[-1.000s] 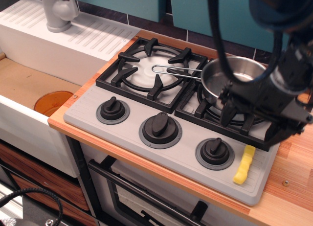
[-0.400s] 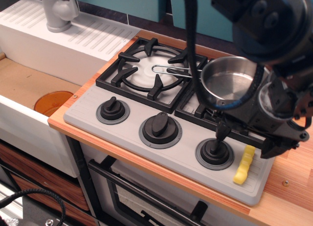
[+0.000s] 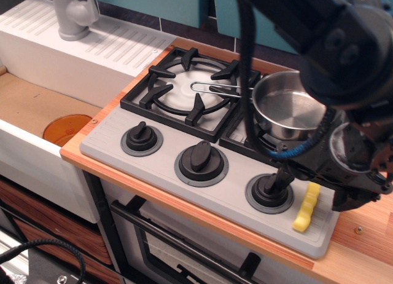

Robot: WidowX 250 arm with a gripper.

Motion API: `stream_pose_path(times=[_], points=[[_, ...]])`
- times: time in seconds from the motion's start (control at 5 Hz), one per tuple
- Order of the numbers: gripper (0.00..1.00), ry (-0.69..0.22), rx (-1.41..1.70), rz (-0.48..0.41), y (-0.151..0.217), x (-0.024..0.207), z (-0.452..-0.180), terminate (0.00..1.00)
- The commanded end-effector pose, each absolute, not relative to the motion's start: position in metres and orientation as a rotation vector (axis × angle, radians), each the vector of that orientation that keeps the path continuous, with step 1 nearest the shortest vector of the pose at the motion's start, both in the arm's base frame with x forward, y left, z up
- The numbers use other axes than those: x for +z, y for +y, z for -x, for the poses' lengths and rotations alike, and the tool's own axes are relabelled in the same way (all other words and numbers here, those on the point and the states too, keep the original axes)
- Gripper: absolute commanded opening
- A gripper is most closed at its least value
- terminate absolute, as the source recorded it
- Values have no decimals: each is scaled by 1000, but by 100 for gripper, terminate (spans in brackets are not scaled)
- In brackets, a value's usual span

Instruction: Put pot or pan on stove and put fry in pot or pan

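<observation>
Saucepan [image 3: 287, 109] sat on the right burner of the stove [image 3: 184, 127], wire handle reaching left over the other grate, so that half of the job looked done. Fry [image 3: 306, 206] lay untouched on the stove's grey near-right corner, just right of the right knob [image 3: 269, 190]. Tool [image 3: 316, 189] hung low straddling the fry, fingers apart and empty, seemingly set to close on it.

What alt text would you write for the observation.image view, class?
A black robot claw hovers open over a yellow fry at the stove's front right corner. A steel saucepan sits empty on the right burner.
</observation>
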State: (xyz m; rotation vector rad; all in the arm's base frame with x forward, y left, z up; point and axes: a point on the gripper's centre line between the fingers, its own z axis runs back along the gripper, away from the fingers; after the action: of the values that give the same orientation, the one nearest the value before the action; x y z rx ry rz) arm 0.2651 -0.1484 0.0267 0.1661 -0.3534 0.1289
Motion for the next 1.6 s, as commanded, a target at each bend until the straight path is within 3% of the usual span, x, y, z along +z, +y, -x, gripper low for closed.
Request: stream_pose_path(times=[0.0,0.2,0.4,1.0,1.4], points=[[100,-378,152,-161,-166,29,-266,0],[100,-382,154,-162,-172,22,-265,0],[0,-388,163,-162,-170,16,-266,0],[0,-396,181,-144,-165,23,-267,0],[0,-366,165,-132,-155,56,-272,0]])
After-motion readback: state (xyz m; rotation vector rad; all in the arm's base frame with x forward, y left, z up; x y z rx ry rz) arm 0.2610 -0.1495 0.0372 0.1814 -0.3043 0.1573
